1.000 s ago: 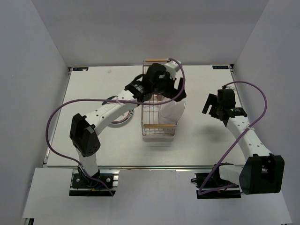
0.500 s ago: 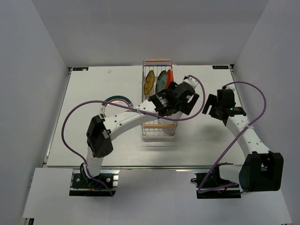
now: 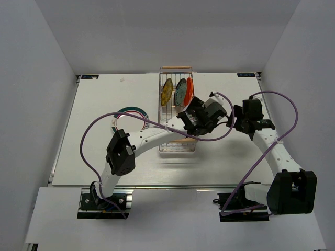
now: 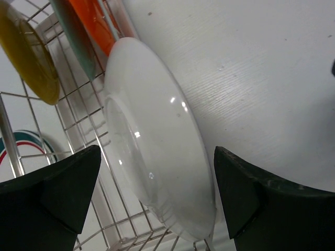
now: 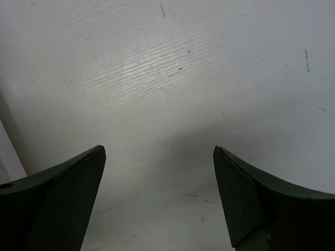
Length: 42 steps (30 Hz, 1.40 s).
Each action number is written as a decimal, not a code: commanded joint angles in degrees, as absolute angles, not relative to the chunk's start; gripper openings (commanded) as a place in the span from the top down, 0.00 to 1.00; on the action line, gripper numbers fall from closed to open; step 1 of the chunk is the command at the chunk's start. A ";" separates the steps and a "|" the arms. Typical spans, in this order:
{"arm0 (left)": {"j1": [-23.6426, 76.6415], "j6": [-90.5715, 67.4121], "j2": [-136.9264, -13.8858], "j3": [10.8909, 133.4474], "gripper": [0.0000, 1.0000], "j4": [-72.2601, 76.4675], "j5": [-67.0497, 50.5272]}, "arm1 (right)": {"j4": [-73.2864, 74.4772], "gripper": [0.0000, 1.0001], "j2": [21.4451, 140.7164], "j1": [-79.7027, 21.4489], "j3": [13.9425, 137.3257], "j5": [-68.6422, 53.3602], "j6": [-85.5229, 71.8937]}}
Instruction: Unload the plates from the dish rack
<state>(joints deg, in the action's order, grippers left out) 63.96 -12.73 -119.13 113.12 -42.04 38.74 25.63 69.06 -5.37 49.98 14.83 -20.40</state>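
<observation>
The left gripper (image 4: 157,150) gapes wide, straddling a plain white round plate (image 4: 152,120) that leans tilted at the right side of the long silver wire dish rack (image 3: 176,67); contact is unclear. The right gripper (image 5: 158,148), equally wide, hangs empty over the white bench (image 5: 167,78).

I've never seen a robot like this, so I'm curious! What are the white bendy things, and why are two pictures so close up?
Those are two robot arms bolted to a white table. The wide picture comes from a camera high above. The close ones come from little cameras on each wrist, so the dark shapes are gripper fingers. The wire dish rack holds a yellow plate, a teal plate and an orange-red plate, all standing up. A ringed plate lies on the table. The left gripper is open around a tilted white plate, not squeezing it. The right gripper is open and holds nothing.
</observation>
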 commanded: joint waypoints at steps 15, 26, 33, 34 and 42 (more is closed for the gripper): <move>63.98 -17.75 -115.67 112.77 0.22 -45.88 50.62 | 25.58 0.11 66.27 -5.27 49.83 15.03 -20.83; 63.98 -17.67 -113.73 112.59 0.40 -46.06 51.15 | 25.31 0.11 66.71 -5.19 49.75 14.85 -20.92; 63.98 -16.53 -114.52 114.87 0.56 -46.41 51.58 | 25.22 0.11 67.32 -5.19 49.92 15.47 -20.74; 63.98 -16.44 -114.35 115.05 0.59 -46.58 51.85 | 25.40 0.11 67.41 -5.19 49.92 15.90 -20.83; 63.98 -16.35 -115.22 117.33 0.73 -49.21 58.00 | 25.93 0.11 68.47 -5.27 50.54 16.44 -21.01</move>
